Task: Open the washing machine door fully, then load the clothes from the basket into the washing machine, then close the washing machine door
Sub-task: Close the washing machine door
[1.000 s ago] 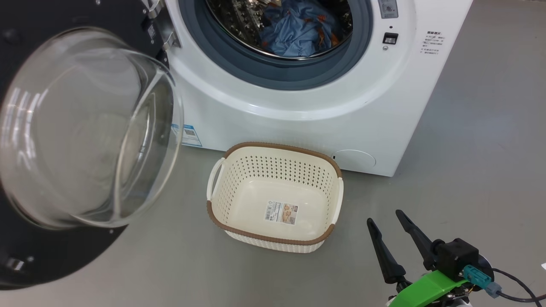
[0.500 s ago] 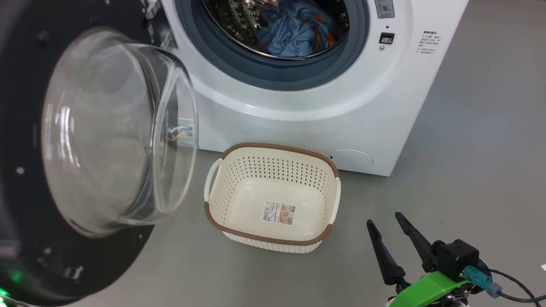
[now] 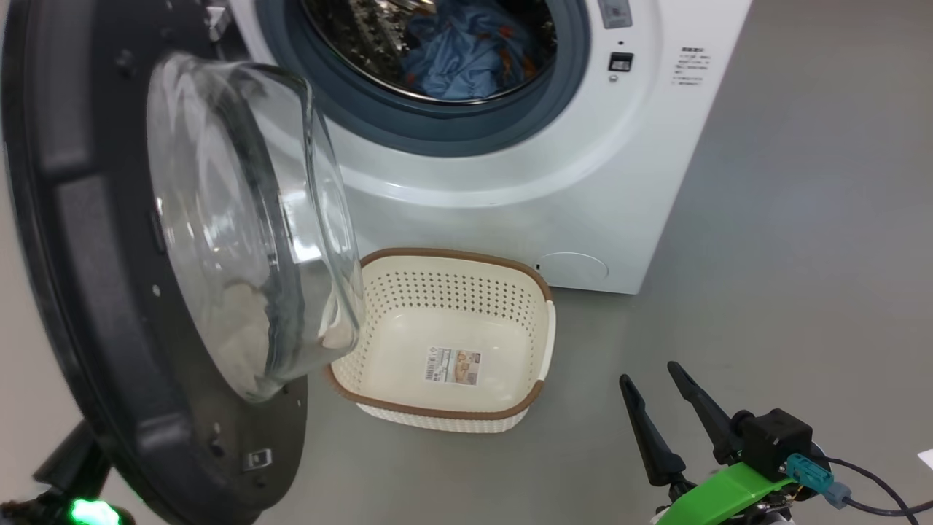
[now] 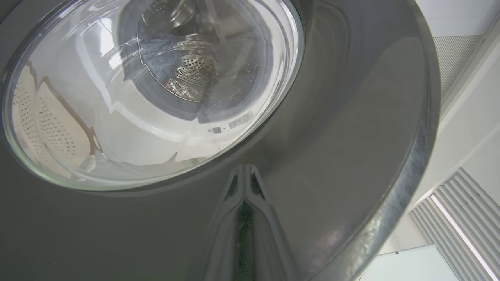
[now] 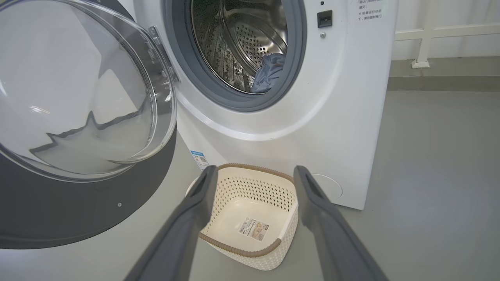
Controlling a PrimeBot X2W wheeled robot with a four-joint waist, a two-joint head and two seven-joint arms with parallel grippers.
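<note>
Door (image 3: 80, 292) first: over the last second it has swung from nearly flat-open to about halfway shut. Its clear glass bowl is now edge-on and overlaps the basket's left rim in the head view (the camera has shifted too, so part of that is the view). Behind it the left end effector (image 4: 244, 171), fingers pinched together on nothing, points at the glossy black outer face; I cannot confirm contact. Closing looks under way. The basket (image 3: 452, 257) sits empty on the floor just before the washing machine (image 3: 510, 211). The clothes (image 3: 459, 51), blue with orange marks, lie bunched in the steel drum. Far right, the right end effector (image 3: 649, 373) hangs spread wide, empty.
</note>
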